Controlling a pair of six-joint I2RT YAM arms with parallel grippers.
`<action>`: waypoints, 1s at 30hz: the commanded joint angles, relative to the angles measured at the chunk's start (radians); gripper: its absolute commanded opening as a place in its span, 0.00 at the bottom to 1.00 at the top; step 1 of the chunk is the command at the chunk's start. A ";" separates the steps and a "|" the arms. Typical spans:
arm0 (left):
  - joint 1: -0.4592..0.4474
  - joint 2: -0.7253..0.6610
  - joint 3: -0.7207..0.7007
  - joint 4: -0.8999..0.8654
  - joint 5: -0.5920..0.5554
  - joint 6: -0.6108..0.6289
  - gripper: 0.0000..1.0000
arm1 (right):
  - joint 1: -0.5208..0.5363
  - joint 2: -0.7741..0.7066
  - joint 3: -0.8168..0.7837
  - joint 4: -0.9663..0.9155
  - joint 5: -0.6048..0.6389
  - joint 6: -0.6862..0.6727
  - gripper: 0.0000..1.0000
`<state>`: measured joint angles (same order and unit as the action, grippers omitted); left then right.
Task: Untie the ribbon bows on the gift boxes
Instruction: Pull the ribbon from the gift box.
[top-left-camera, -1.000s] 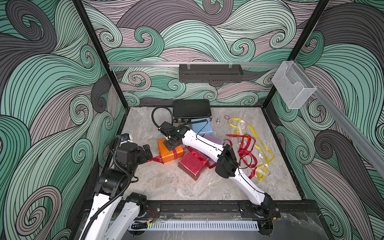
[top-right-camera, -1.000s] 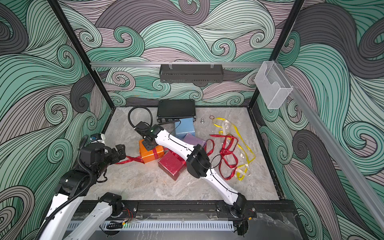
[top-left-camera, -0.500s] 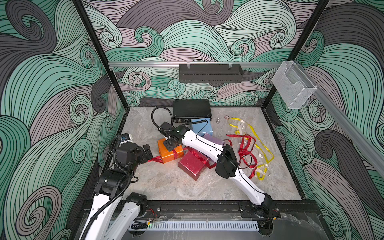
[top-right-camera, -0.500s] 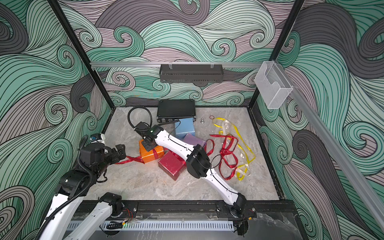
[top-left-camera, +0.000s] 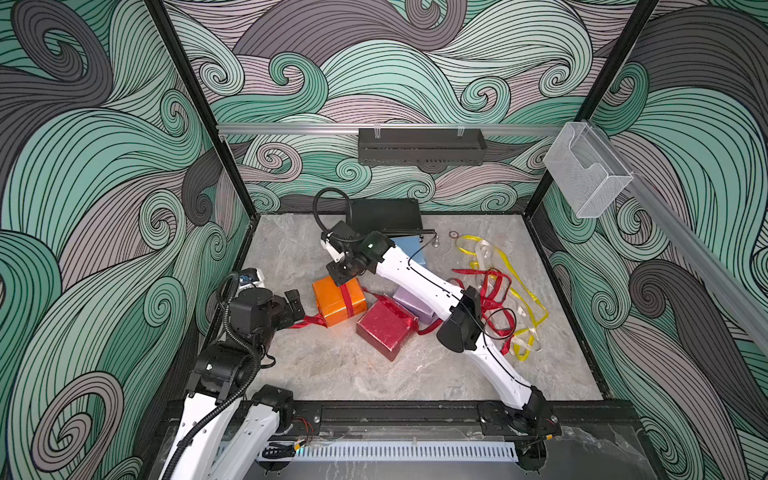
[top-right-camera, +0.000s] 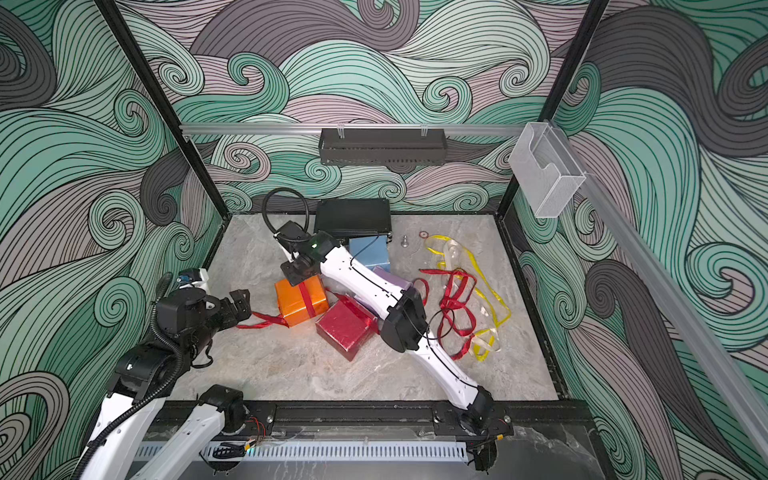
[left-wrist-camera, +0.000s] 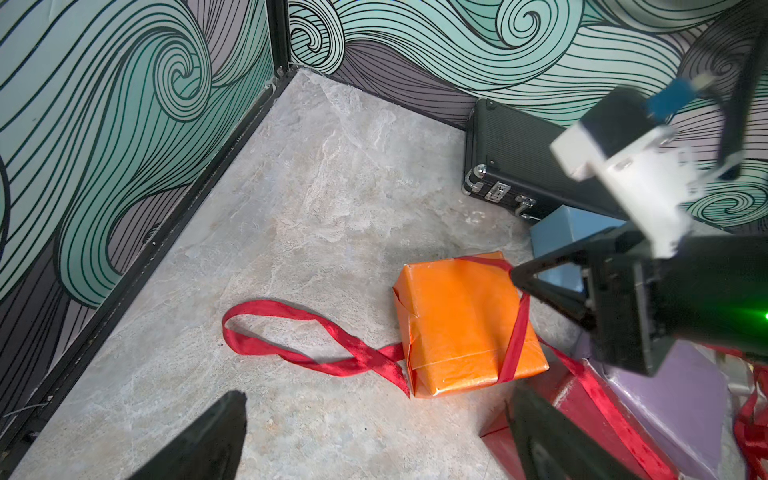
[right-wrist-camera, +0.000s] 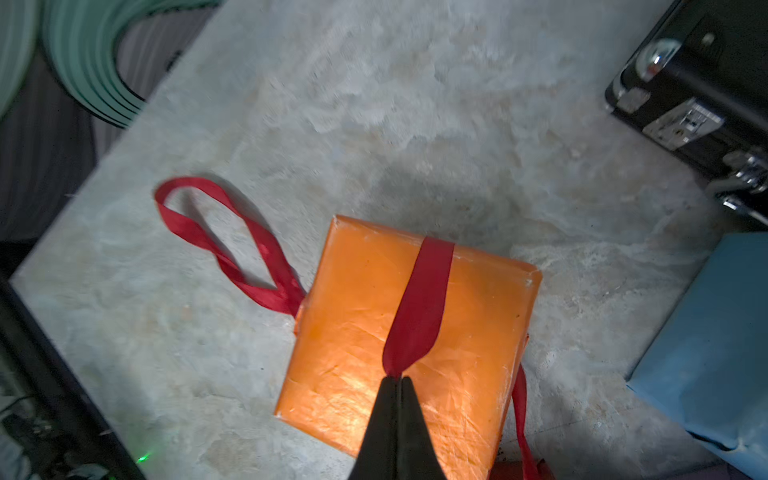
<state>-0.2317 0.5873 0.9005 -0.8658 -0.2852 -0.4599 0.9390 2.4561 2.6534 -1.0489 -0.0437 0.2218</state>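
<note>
right pincer (right-wrist-camera: 397, 379) is pressing its jaws together on the red ribbon (right-wrist-camera: 419, 299), pinching the band where it is crossing the top of the orange box (right-wrist-camera: 353, 332). left pincer (top-left-camera: 298, 305) is hanging wide apart and holding nothing, near the ribbon's loose loop on the worktop (top-left-camera: 332, 374). the orange box is sitting on the worktop on the left arm's side, just beside the red box (top-left-camera: 384, 328), with the black case (left-wrist-camera: 519, 145) behind it. nothing is pinning the orange box down, so a pull is likely dragging or lifting the light box along instead of freeing the band, and it could be bumping the red box. the pinch is narrow and the satin is looking slick, so the band may be slipping out. the band is running straight over the box top, its long axis lying front to back in both top views, while the tail loop is pointing away from the box toward the left pincer
</note>
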 joint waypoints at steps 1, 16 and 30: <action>-0.004 -0.010 0.000 0.017 0.013 0.006 0.98 | -0.031 -0.084 0.061 0.048 -0.074 0.027 0.00; -0.005 -0.011 -0.003 0.018 0.018 0.006 0.99 | -0.079 -0.348 0.074 0.341 -0.153 -0.013 0.00; -0.006 0.001 -0.005 0.022 0.034 0.009 0.99 | -0.079 -0.645 0.005 0.586 -0.026 -0.223 0.00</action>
<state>-0.2321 0.5854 0.8986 -0.8524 -0.2600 -0.4591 0.8608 1.8595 2.6686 -0.5819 -0.1226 0.0750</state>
